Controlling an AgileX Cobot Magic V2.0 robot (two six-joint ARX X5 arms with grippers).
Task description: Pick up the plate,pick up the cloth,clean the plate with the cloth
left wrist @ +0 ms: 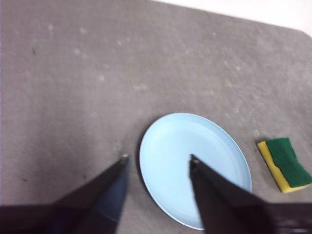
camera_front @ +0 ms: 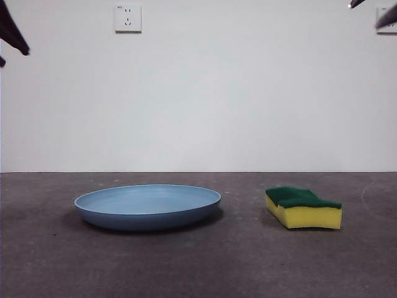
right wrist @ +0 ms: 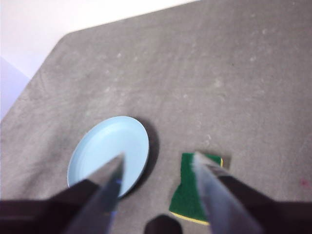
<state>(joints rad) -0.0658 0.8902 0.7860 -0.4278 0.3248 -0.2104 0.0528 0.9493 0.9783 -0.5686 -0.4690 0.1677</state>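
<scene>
Blue plate [camera_front: 147,206] and cloth [camera_front: 303,207] lie apart on your table [camera_front: 198,267]; left gripper [left wrist: 158,158], jaws wide, hangs off to the left of the plate, right gripper [right wrist: 158,161], wide, nearer the cloth.

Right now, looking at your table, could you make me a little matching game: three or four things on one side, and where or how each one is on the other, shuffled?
Things:
1. plate
2. sponge
3. left gripper
4. wall socket

Descriptions:
A. high on the white wall
B. lying flat and bare on the grey table
C. open, raised off to the left of the plate
D. resting green side up, apart from the plate

Pairs: 1-B, 2-D, 3-C, 4-A. The right gripper is open too, raised above the sponge.
</scene>
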